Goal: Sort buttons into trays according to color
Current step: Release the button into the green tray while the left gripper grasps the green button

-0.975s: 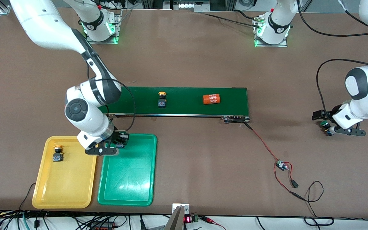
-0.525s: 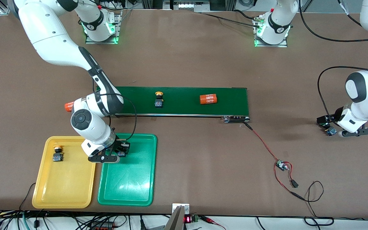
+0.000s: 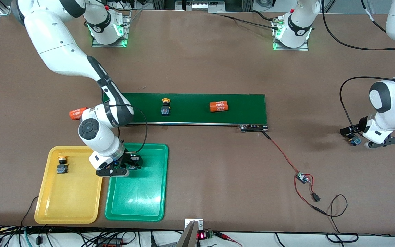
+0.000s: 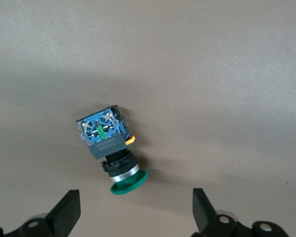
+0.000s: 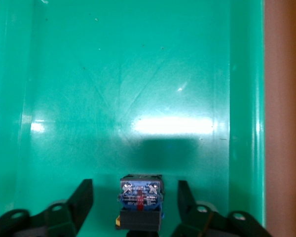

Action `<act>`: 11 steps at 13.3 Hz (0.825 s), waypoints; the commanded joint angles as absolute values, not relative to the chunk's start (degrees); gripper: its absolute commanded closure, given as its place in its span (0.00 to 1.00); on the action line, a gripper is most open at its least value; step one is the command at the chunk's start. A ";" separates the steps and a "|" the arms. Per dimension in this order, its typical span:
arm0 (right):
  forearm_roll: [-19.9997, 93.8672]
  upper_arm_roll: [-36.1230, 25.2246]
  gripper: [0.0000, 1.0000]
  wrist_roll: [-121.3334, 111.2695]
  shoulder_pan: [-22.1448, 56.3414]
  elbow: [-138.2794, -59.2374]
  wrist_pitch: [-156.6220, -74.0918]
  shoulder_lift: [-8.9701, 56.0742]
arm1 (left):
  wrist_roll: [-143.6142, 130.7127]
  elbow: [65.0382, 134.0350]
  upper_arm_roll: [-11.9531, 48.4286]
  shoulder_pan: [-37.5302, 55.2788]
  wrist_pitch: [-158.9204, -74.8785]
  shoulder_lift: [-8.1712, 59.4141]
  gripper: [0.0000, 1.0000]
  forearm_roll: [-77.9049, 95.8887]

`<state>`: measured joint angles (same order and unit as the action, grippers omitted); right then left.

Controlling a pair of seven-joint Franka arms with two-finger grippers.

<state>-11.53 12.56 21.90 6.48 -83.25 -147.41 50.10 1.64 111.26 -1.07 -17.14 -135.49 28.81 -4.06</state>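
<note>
My right gripper (image 3: 131,164) is open, low in the green tray (image 3: 139,195) at the end nearer the belt. A button (image 5: 139,201) with a black-and-blue body lies in the tray between its fingers (image 5: 84,197), with a gap on each side; its cap is hidden. My left gripper (image 3: 354,138) is open over a green-capped button (image 4: 110,148) that lies on its side on the bare table at the left arm's end. One yellow-capped button (image 3: 61,165) lies in the yellow tray (image 3: 70,199). Another yellow-capped button (image 3: 165,107) lies on the conveyor belt (image 3: 197,115).
An orange "4680" cylinder (image 3: 218,106) lies on the belt; another cylinder (image 3: 75,114) lies on the table off the belt's end, beside my right arm. A red-and-black cable with a small board (image 3: 300,177) runs from the belt toward the front camera.
My right gripper moved farther into the green tray and lower. My left gripper came down over the green-capped button on the table. The belt carried its button and cylinder toward the right arm's end.
</note>
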 commanded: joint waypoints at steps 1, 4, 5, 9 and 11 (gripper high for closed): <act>-10.90 11.87 0.08 21.01 7.21 -85.50 -147.48 48.09 | 1.22 108.91 -0.88 -18.36 -137.27 31.37 0.00 -5.45; -10.90 11.87 0.00 21.18 6.94 -90.25 -140.48 41.68 | 0.88 105.65 -0.88 -19.42 -137.20 33.13 0.00 -5.19; -10.90 11.95 0.00 21.79 6.94 -91.31 -136.97 39.40 | 0.88 105.30 -0.88 -19.51 -137.20 33.57 0.00 -4.92; -10.81 12.30 0.00 23.82 6.60 -96.40 -127.63 30.09 | 1.14 103.36 -0.88 -19.86 -137.46 35.50 0.00 -5.10; -8.98 15.01 0.00 23.99 3.80 -101.93 -125.78 24.55 | 1.32 103.36 -0.79 -19.86 -137.64 36.56 0.01 -5.45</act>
<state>-10.72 12.74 22.92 6.38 -94.11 -126.64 31.27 1.54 104.99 -1.12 -19.40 -137.54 34.76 -4.07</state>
